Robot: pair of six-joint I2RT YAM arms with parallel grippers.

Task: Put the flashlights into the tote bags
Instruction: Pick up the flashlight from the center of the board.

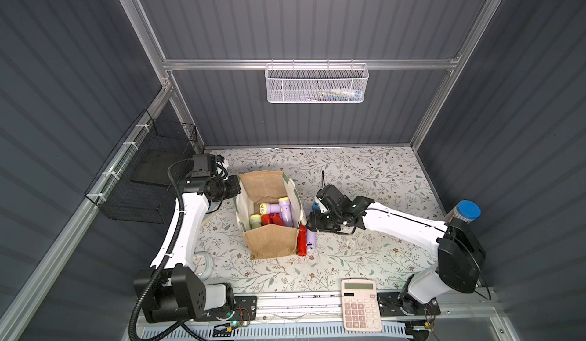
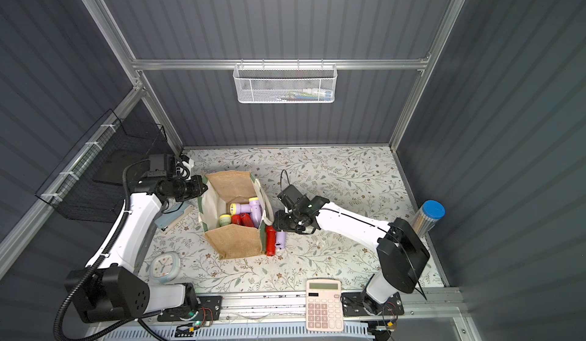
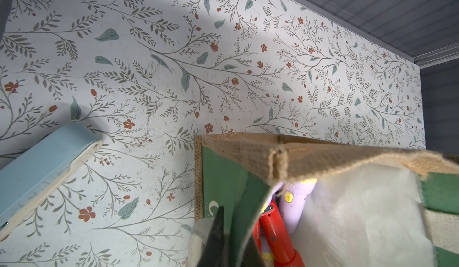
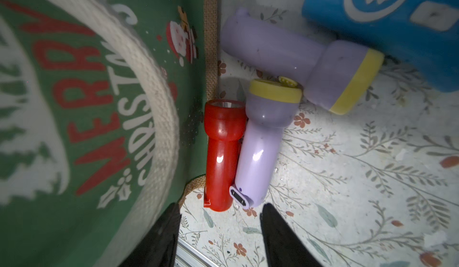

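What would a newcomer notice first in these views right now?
The tan tote bag in the middle of the table, its mouth open on a jumble of lilac, red and pale green flashlights. Next, the red flashlight and lilac flashlight lying side by side along the bag's green wall, with the right gripper open just short of their tail ends. A blue flashlight lies beyond them.
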